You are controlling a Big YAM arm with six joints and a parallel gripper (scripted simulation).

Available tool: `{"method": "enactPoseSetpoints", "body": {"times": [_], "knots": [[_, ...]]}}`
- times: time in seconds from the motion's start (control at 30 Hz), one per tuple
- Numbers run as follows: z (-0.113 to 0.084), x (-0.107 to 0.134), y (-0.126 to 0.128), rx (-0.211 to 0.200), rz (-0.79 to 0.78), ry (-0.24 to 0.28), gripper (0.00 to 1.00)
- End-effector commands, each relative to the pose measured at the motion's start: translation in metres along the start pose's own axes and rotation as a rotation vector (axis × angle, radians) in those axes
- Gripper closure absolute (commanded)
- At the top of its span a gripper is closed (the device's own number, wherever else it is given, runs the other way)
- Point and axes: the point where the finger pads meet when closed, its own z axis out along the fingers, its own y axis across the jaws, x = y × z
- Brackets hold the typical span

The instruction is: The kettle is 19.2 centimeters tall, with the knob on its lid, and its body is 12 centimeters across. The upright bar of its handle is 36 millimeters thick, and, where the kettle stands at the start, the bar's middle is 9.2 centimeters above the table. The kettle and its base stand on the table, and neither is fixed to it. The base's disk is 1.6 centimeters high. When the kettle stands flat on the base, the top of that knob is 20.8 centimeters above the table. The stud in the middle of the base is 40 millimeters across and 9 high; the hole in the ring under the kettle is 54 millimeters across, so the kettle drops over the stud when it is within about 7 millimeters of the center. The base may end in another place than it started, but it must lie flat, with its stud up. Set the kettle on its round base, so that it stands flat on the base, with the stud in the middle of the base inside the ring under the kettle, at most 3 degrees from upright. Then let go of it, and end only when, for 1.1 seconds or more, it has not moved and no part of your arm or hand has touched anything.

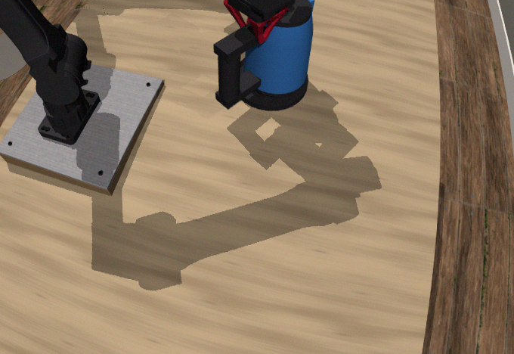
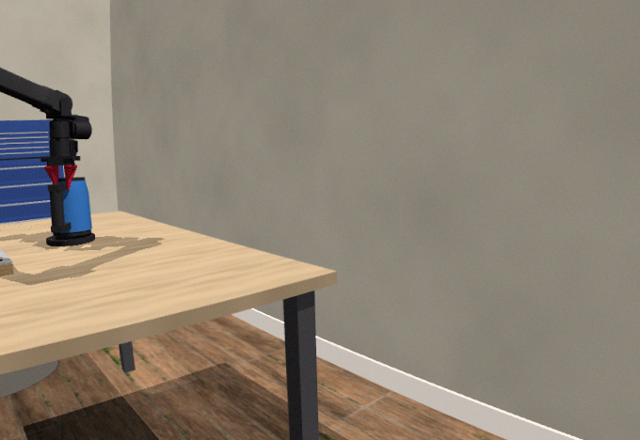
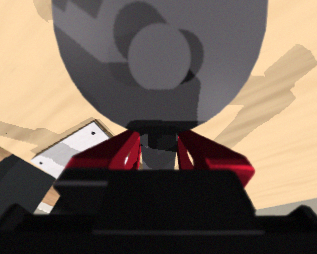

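Note:
The blue kettle (image 1: 280,59) (image 2: 77,208) looks upright, its grey lid (image 3: 89,75) and round knob (image 3: 159,57) filling the top of the wrist view. Its black handle (image 1: 229,73) (image 2: 57,208) points toward the arm's mount. My gripper (image 1: 260,36) (image 2: 61,184) (image 3: 158,127) points down and is shut on the handle's upper part, beside the body. The black base (image 2: 54,242) lies flat under the kettle, with its rim showing in the exterior view. Kettle and base look together or nearly so. The stud and ring are hidden, so I cannot tell whether they are engaged.
The arm's metal mounting plate (image 1: 137,105) is to the left of the kettle in the top view; a corner shows in the wrist view (image 3: 79,142). The arm's shadow lies across the wooden table (image 1: 290,284) (image 2: 206,275). A blue slatted object (image 2: 23,182) stands behind the arm.

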Motion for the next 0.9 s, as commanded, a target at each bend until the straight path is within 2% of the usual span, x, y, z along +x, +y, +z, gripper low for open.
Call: {"method": "enactPoseSetpoints", "body": {"times": [0.0, 0.33, 0.37, 0.47, 0.53, 0.87], "knots": [[-0.037, -0.020, -0.012, 0.056, -0.001, -0.082, 1.00], [-0.037, -0.021, -0.012, 0.057, -0.001, -0.083, 1.00], [-0.037, -0.021, -0.012, 0.057, -0.001, -0.083, 0.26], [-0.035, -0.021, -0.012, 0.054, -0.001, -0.080, 0.26], [-0.027, -0.016, -0.008, 0.041, -0.001, -0.064, 0.26], [-0.027, -0.016, -0.008, 0.040, -0.002, -0.064, 0.26]]}}
